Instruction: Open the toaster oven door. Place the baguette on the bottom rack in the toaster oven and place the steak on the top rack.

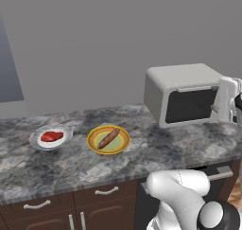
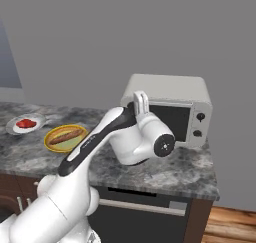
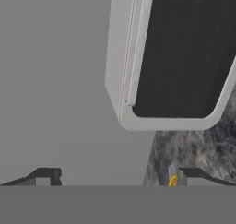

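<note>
The boxy light-grey toaster oven point(image 1: 184, 92) is seen on the speckled grey stone counter point(image 1: 156, 151), its rigid dark-glass door point(image 3: 184, 52) shut, best taken by its stiff bar handle point(image 3: 132, 48) by the fingers point(image 3: 46, 176), which are spread wide around nothing.

Toaster oven door point(image 2: 170, 118) partly hidden behind arm; racks unseen behind dark glass.

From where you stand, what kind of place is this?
Most likely a kitchen: a toaster oven stands on a grey stone counter above dark wood cabinets, with a steak and a baguette on plates.
</note>
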Robot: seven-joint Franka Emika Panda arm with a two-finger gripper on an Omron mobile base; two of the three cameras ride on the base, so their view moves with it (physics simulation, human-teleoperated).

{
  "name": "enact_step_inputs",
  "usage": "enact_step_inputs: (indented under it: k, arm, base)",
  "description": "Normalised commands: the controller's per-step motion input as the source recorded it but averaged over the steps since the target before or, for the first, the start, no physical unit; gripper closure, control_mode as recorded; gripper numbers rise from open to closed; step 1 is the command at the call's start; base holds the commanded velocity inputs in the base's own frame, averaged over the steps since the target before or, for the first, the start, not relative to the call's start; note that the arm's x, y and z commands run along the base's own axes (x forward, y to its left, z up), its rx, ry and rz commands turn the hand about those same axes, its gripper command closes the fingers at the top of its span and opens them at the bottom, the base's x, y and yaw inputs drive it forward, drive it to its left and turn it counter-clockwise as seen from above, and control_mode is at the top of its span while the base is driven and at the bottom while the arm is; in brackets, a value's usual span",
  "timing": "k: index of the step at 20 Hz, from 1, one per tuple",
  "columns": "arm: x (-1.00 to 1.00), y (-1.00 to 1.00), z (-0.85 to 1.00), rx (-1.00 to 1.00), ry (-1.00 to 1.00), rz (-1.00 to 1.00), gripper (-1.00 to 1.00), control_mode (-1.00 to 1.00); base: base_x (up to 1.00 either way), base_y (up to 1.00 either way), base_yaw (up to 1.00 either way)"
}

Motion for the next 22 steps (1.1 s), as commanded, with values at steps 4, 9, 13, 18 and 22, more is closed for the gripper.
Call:
enact_step_inputs:
  k: [4, 9, 13, 18, 22]
  arm:
    - [0.33, 0.00, 0.00, 0.00, 0.00, 0.00, -1.00, -1.00]
    - [0.31, 0.00, -0.01, 0.00, 0.00, 0.00, -1.00, -1.00]
    - [0.31, 0.00, -0.08, 0.00, -0.02, 0.00, -1.00, -1.00]
    - [0.31, 0.00, -0.23, 0.00, -0.01, 0.00, -1.00, -1.00]
    - [0.34, 0.00, -0.21, 0.00, 0.00, 0.00, -1.00, -1.00]
  base:
    - [0.00, 0.00, 0.00]
    - [0.00, 0.00, 0.00]
    - [0.00, 0.00, 0.00]
    - [0.00, 0.00, 0.00]
    - [0.00, 0.00, 0.00]
